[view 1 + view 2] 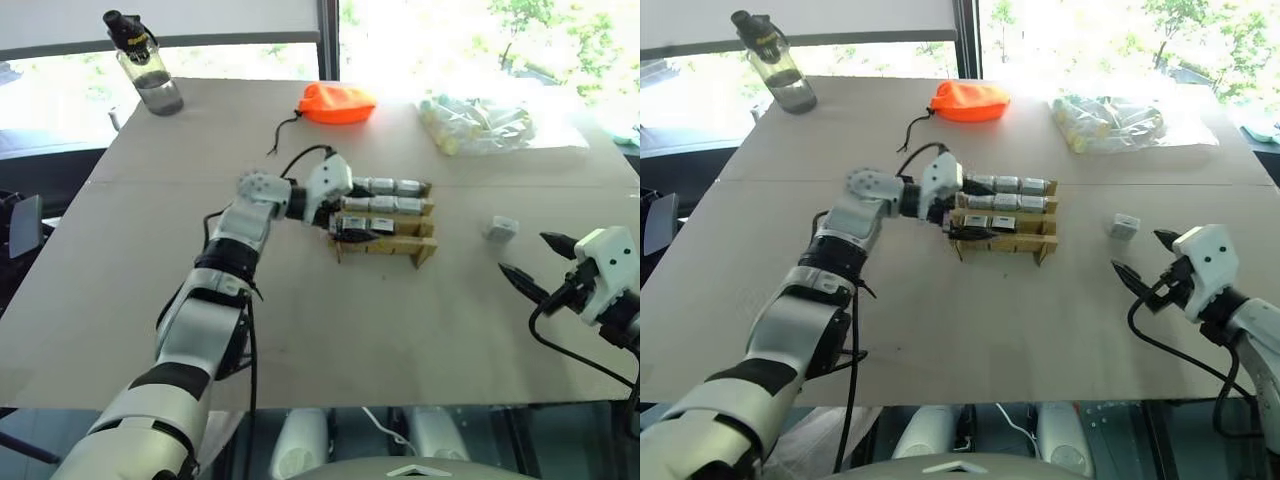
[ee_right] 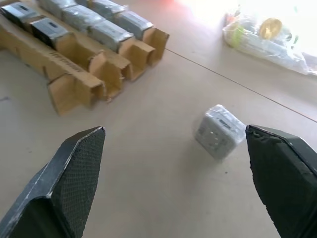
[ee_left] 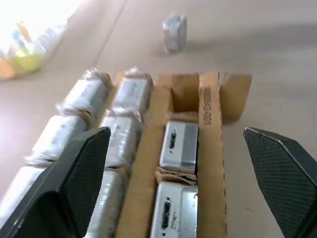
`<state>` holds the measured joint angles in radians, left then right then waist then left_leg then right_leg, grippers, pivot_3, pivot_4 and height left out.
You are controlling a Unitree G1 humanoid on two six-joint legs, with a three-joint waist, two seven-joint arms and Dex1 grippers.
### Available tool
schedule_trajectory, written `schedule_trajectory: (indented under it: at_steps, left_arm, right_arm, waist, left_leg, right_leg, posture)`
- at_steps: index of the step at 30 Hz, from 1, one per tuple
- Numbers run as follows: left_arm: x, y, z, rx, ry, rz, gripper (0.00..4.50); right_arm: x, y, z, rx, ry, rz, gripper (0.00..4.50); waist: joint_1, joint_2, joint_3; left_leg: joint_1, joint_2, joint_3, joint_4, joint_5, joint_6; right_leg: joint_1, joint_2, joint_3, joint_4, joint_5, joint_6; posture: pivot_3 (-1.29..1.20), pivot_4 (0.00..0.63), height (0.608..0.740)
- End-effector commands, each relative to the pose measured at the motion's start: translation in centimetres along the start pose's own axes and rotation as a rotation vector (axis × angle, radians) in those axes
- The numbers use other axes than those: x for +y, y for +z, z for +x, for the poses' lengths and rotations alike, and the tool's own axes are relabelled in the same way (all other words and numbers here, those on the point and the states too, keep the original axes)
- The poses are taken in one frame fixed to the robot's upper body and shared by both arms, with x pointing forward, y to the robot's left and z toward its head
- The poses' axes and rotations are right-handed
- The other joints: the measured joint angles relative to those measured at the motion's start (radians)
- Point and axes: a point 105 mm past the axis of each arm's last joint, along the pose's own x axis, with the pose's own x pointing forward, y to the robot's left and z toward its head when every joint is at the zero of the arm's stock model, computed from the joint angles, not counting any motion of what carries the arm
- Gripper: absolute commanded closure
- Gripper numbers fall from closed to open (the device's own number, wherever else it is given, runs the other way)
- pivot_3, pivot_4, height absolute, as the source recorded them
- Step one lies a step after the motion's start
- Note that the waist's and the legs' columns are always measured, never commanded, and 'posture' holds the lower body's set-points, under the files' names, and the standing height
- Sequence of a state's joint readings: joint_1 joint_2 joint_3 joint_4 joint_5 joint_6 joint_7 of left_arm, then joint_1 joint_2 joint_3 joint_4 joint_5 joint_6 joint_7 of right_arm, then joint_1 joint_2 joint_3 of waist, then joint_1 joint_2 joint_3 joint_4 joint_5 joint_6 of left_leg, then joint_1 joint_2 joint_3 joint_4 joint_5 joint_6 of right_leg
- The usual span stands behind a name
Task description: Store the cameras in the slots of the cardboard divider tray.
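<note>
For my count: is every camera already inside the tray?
No, one camera lies on the table, apart from the tray.

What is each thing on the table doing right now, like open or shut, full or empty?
Left pincer: open, over the tray.
Right pincer: open, holding nothing.
Cardboard divider tray: partly filled, nearest row has an empty slot.
Loose camera: on the table, outside the tray.
Water bottle: upright, capped.
Orange pouch: lying closed.
Clear bag: lying flat.

Table (image 1: 150, 300) bears tray (image 1: 385, 246), camera (image 1: 501, 228), pouch (image 1: 336, 103), bottle (image 1: 146, 66), bag (image 1: 480, 125).
</note>
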<state>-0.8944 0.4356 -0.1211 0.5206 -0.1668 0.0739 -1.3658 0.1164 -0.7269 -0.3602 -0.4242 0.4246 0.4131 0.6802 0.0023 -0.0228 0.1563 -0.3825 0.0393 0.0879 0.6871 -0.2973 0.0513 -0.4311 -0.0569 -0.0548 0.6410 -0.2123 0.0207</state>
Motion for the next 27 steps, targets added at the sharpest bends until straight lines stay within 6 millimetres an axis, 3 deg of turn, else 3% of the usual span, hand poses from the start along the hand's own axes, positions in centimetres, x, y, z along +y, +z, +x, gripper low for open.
schedule_trajectory:
  at_steps: [1,5,10,17,26,27]
  left_arm:
    - [-2.3,3.2,-3.9,-0.088,0.013,-0.005,0.05]
    - [-6.5,2.9,-7.9,0.007,0.022,-0.092,0.05]
    - [-10.3,3.0,-11.3,0.145,0.038,-0.131,0.05]
    - [-11.5,5.0,-12.3,0.137,0.132,-0.102,0.05]
    - [-11.8,5.8,-12.0,0.114,0.156,-0.096,0.05]
    - [-11.8,5.8,-12.0,0.114,0.158,-0.097,0.02]
  right_arm:
    - [-2.3,-0.8,0.4,0.039,0.033,-0.098,0.0]
    - [-4.5,-1.8,2.0,0.083,0.159,-0.117,0.0]
    - [-6.1,-1.3,4.5,0.101,0.297,-0.102,0.0]
    - [-7.8,-1.7,7.4,0.206,0.386,-0.124,0.0]
    - [-8.5,-1.9,7.8,0.321,0.445,-0.145,0.0]
    - [-8.5,-1.9,7.8,0.327,0.452,-0.151,0.25]
  waist:
    - [-0.012,0.0,0.0]
    - [-0.023,0.0,0.001]
    - [-0.007,0.002,0.002]
    - [-0.007,0.003,0.002]
    - [-0.016,0.005,0.004]
    - [-0.016,0.005,0.004]
  left_leg:
    - [0.0,0.0,0.0,0.0,0.0,0.0]
    - [0.002,0.0,0.002,0.0,0.0,0.0]
    - [0.002,0.0,-0.002,0.0,0.0,0.0]
    - [0.001,-0.001,0.0,0.001,0.0,-0.001]
    - [0.0,-0.001,0.0,-0.001,0.0,-0.001]
    - [0.001,-0.001,0.0,-0.001,0.0,-0.001]
  right_leg:
    - [0.0,0.0,0.0,0.0,0.0,0.0]
    - [0.0,-0.002,0.002,0.0,0.0,0.0]
    - [0.002,-0.003,0.0,0.001,0.0,0.0]
    - [0.002,-0.004,-0.002,-0.001,0.0,0.0]
    - [0.001,-0.006,-0.003,-0.002,0.0,0.0]
    - [0.001,-0.005,-0.003,-0.001,0.0,0.0]
  posture:
    - [0.0,0.15,0.74]
    - [0.0,0.15,0.74]
    - [0.0,0.15,0.74]
    - [0.0,0.15,0.74]
    - [0.0,0.15,0.74]
    - [0.0,0.15,0.74]
